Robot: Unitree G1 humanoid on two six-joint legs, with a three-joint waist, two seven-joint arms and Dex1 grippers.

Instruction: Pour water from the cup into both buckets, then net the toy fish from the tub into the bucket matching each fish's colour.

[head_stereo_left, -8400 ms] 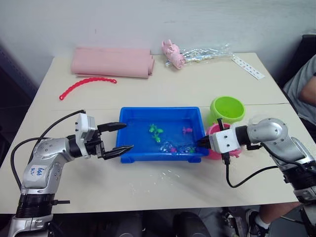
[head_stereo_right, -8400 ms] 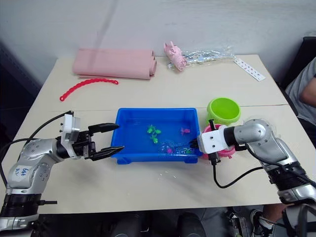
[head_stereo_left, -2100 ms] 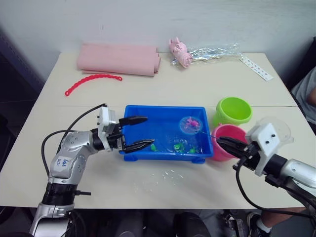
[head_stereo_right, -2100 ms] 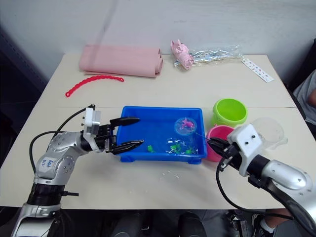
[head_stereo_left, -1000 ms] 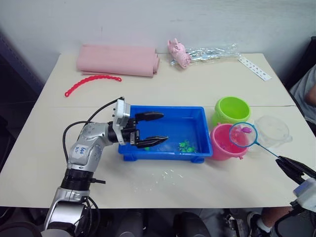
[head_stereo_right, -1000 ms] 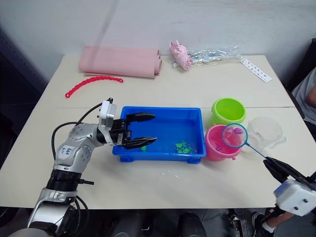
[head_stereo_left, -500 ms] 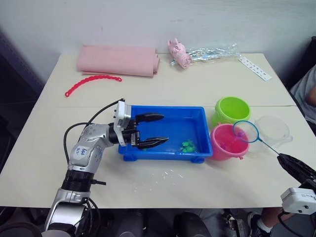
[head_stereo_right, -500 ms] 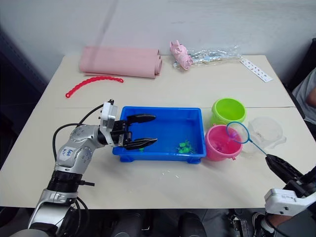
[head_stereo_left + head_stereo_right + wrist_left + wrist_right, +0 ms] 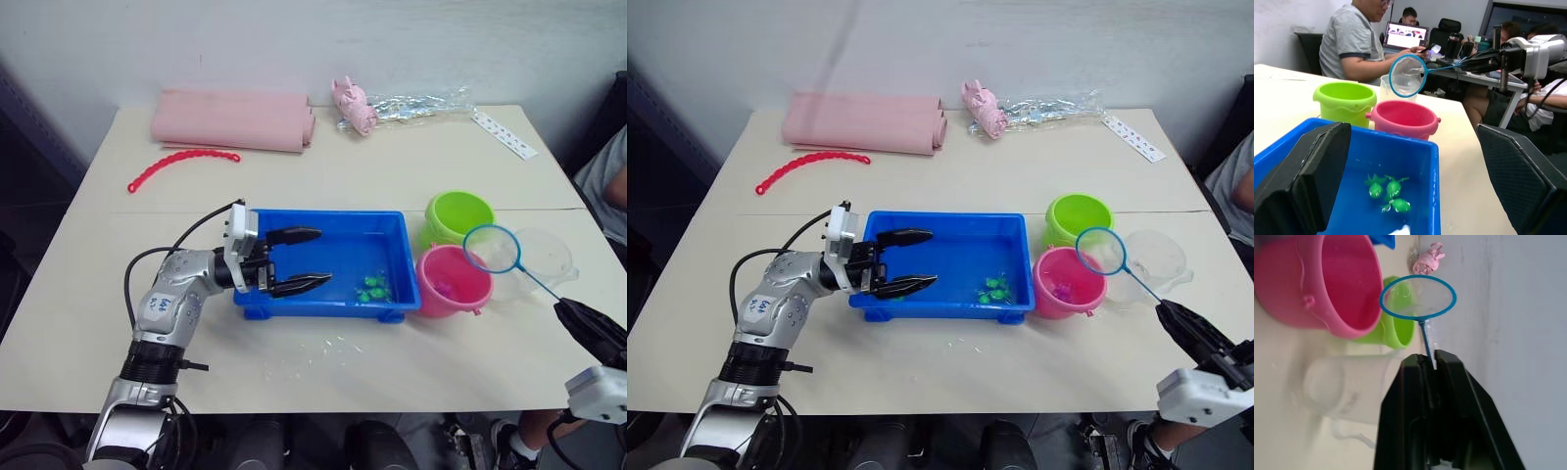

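A pale bench [image 9: 323, 176] holds a shallow blue tub [image 9: 324, 311] of water. The left gripper [image 9: 301, 258] hovers over the tub's near-left part with its two black fingers spread wide and nothing between them. Ahead of its fingertips, a small cluster of green toy fish [image 9: 371, 287] lies in the water at the tub's far end. Beyond that end, the pink bucket [image 9: 452, 280] stands just beside the tub, and the lime green bucket [image 9: 460, 217] stands just behind it. The right gripper [image 9: 1187, 333] has its fingers pinched tight on the thin handle of the net [image 9: 493, 249]. The net's blue ring is held up in the air ahead of that gripper, between the pink bucket and the clear cup [image 9: 545, 258], which sits on the bench close to the gripper. Well away from both grippers, at the bench's far side, lie a folded pink cloth [image 9: 230, 119], a red bead chain [image 9: 181, 164] and a small pink toy [image 9: 349, 105].
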